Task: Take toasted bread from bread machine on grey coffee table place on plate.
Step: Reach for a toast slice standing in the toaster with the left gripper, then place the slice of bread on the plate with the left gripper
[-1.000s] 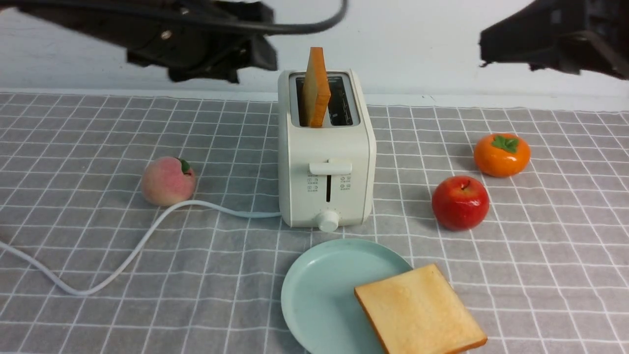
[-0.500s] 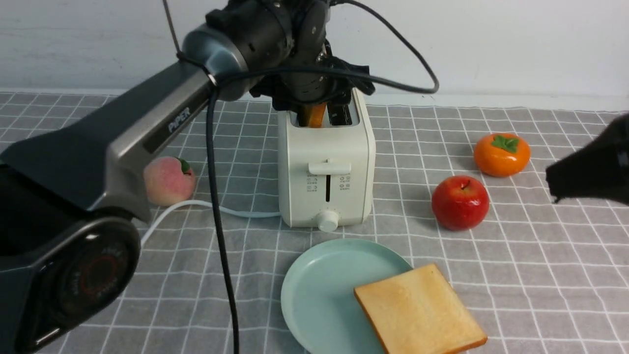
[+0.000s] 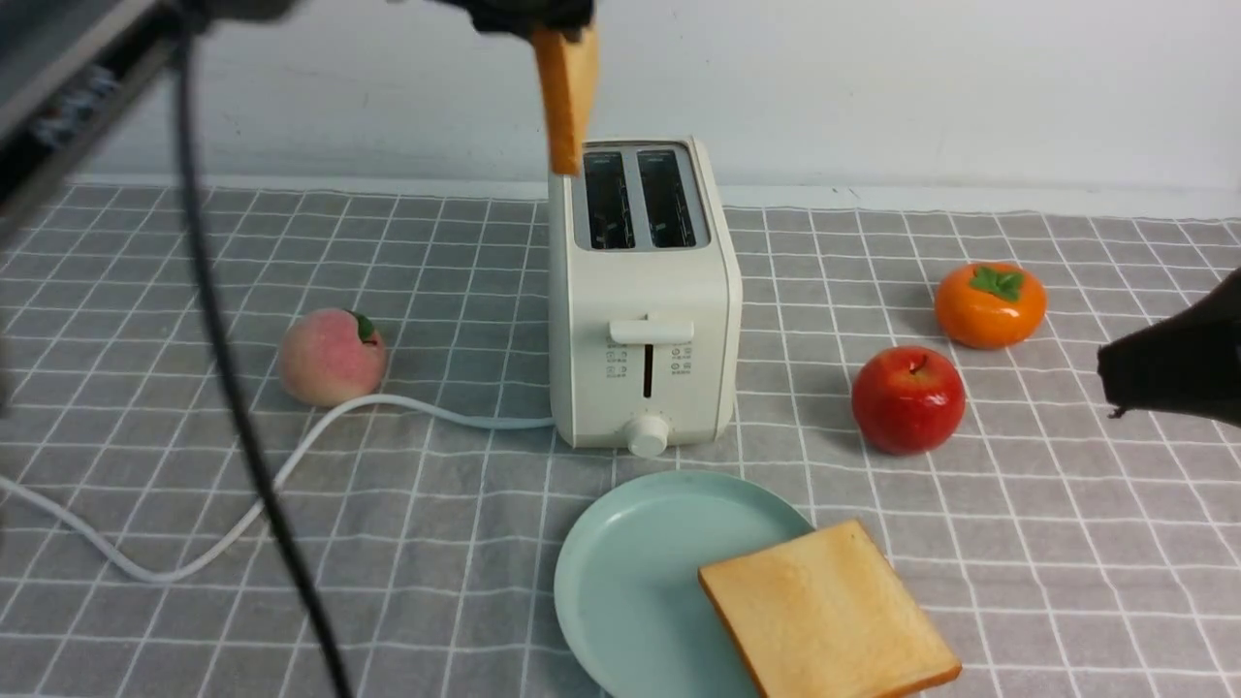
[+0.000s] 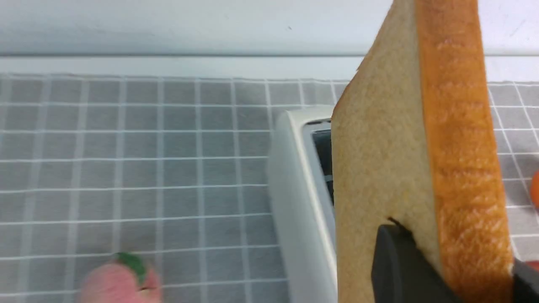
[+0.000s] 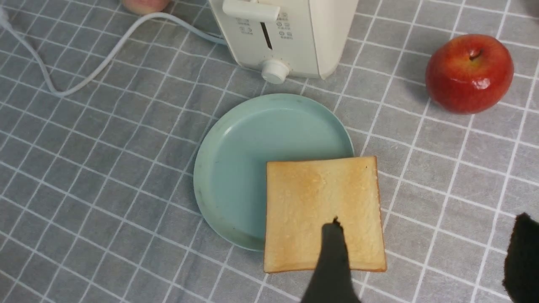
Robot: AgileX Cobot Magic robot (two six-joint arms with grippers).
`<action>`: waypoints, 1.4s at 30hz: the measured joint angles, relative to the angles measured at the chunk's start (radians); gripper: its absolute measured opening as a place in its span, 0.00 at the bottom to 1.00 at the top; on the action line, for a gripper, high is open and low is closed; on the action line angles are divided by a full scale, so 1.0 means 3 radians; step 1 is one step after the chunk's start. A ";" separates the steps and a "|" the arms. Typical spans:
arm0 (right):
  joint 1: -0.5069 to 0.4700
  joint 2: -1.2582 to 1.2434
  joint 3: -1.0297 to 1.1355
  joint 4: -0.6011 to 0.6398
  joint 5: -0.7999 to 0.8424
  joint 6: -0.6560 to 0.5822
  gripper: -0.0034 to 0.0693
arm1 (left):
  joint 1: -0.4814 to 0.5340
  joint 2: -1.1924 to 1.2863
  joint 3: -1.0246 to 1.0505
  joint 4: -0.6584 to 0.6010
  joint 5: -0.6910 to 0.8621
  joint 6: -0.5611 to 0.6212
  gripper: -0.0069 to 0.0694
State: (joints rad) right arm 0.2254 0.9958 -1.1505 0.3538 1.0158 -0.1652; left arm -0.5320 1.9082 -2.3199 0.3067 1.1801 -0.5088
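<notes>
1. One slice (image 3: pixel 567 97) has left the toaster (image 3: pixel 645 320): a second ago it stood in a slot, and now it hangs above, pinched in the left gripper (image 4: pixel 459 273).
2. Both slots are empty.
3. The second slice (image 3: pixel 824 611) lies half on the plate (image 3: pixel 620 572), overhanging its rim.
4. The right gripper (image 5: pixel 427 261) has its jaws wide and holds nothing.
5. Probably only the carry to the plate remains.
</notes>
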 joint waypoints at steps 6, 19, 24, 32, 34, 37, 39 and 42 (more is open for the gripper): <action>0.0000 0.0007 0.0020 -0.0020 -0.0013 0.0000 0.66 | 0.0003 -0.0561 0.0468 -0.0135 0.0245 0.0229 0.22; 0.0000 0.0186 0.0020 -0.0037 -0.0013 0.0000 0.54 | -0.0025 -0.0413 0.2271 -0.3426 -0.0325 0.2468 0.22; 0.0000 0.0215 0.0020 -0.0062 -0.0007 0.0000 0.53 | -0.0019 -0.0053 0.2318 -0.3640 -0.0390 0.2502 0.22; 0.0000 0.0215 0.0020 -0.0085 0.0077 0.0000 0.53 | -0.0019 0.0467 0.2318 -0.3580 -0.0430 0.2384 0.23; 0.0000 0.0215 0.0020 -0.0085 0.0093 0.0000 0.53 | -0.0014 0.0482 0.2318 -0.3414 -0.0474 0.2270 0.28; 0.0000 0.0215 0.0020 -0.0085 0.0099 0.0000 0.53 | -0.0018 0.0446 0.2318 -0.3162 -0.0481 0.2141 0.43; 0.0000 0.0215 0.0020 -0.0085 0.0102 0.0000 0.53 | -0.0018 0.0394 0.2318 -0.2973 -0.0485 0.2048 0.56; 0.0000 0.0215 0.0020 -0.0085 0.0102 0.0000 0.53 | -0.0014 0.0247 0.2318 -0.2672 -0.0491 0.1907 0.75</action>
State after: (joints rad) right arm 0.2254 1.0601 -1.1446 0.3282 1.0465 -0.1652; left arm -0.5361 1.9822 -1.6247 -0.4948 1.0327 0.0633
